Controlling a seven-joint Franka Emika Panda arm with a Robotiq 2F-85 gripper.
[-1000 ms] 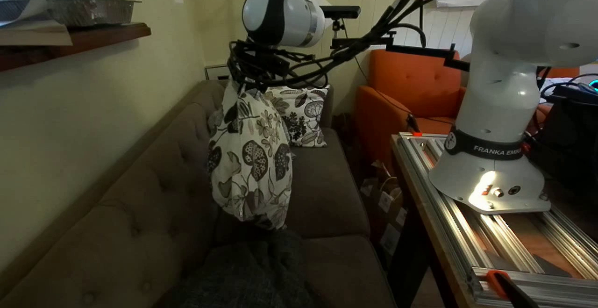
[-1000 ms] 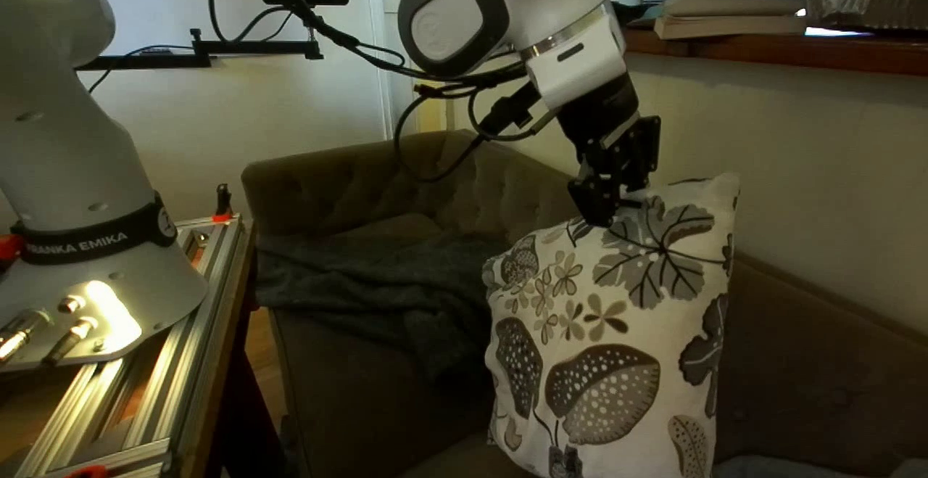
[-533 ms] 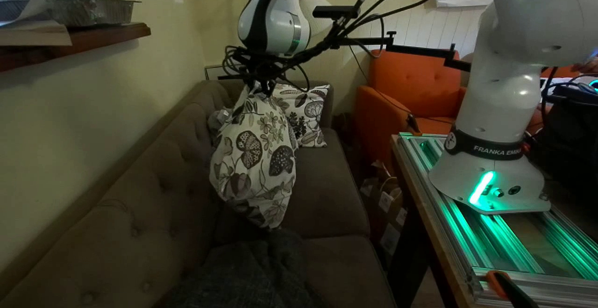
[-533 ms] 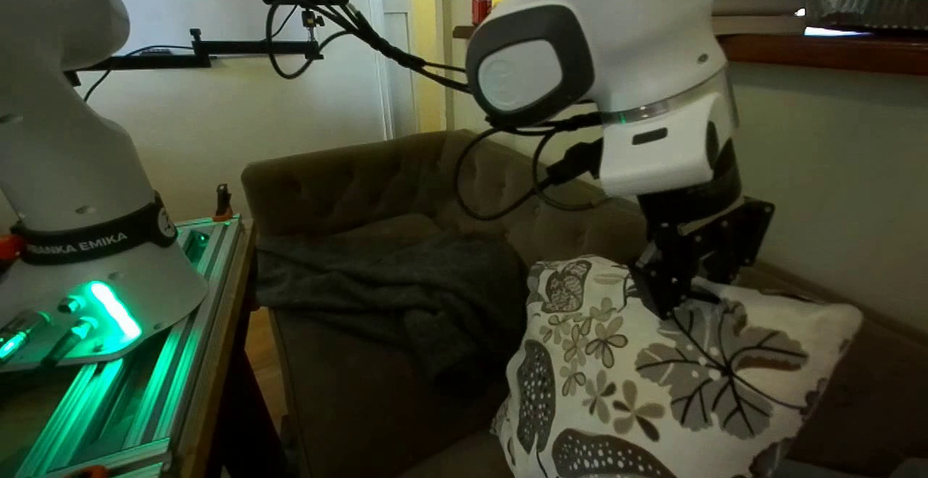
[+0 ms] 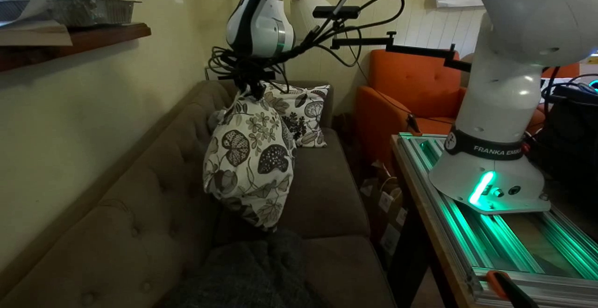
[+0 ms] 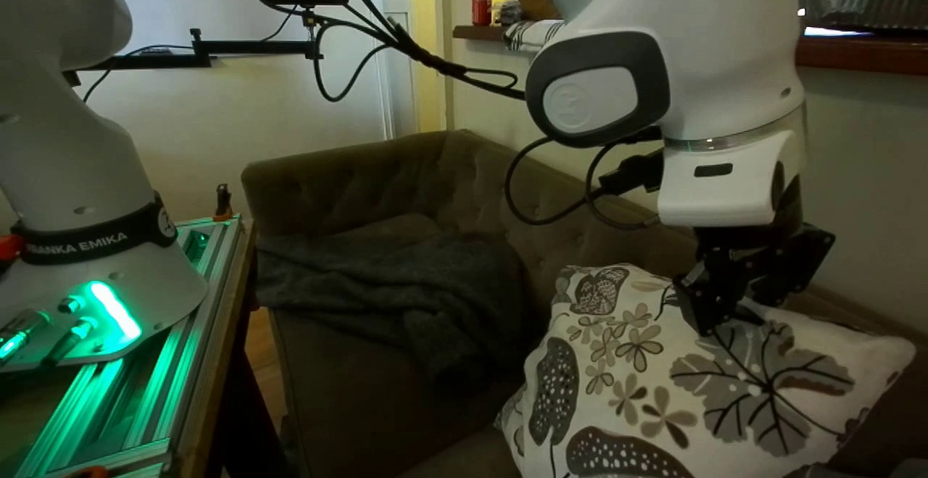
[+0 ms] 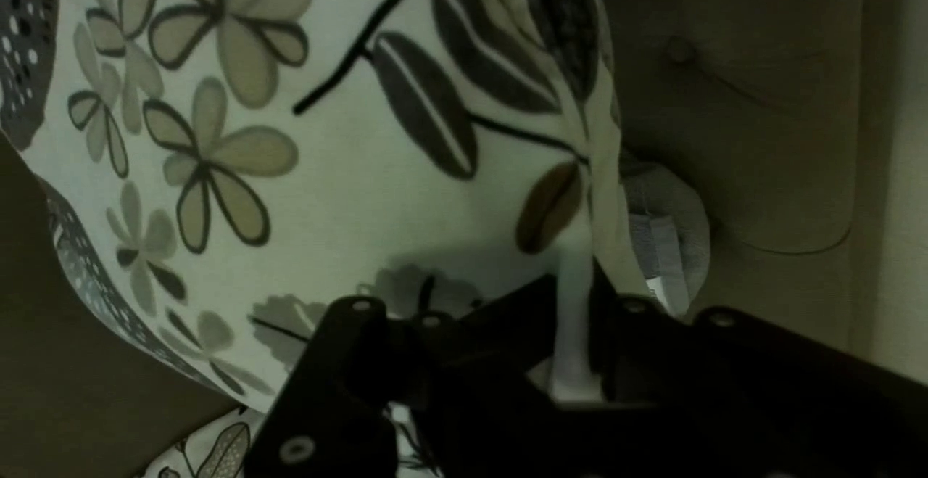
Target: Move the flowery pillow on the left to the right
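Brown tufted sofa set along the wall; a dark blanket heaped on its seat. At the sofa's far end, in an exterior view, a second patterned pillow is propped, partly hidden behind the flowery pillow. Beside the sofa back a small grey item is seen in the wrist view; its nature could not be made out. Alongside, a table is stood, with a brown bag between it and the sofa. Beyond: orange armchair, pale lampshade. Foil tray placed on a wooden shelf.

Flowery pillow: off-white, printed with grey leaves, small beige-brown flowers and dark dotted shapes; gathered at the top, bulging below, tilted. It is held over the sofa; whether the seat is touched cannot be told. Its upper cloth is pinched between the closed fingers of the gripper.

Counted: patterned pillows, two; blanket, one; orange-and-black clamps on the table, two; red can, one.
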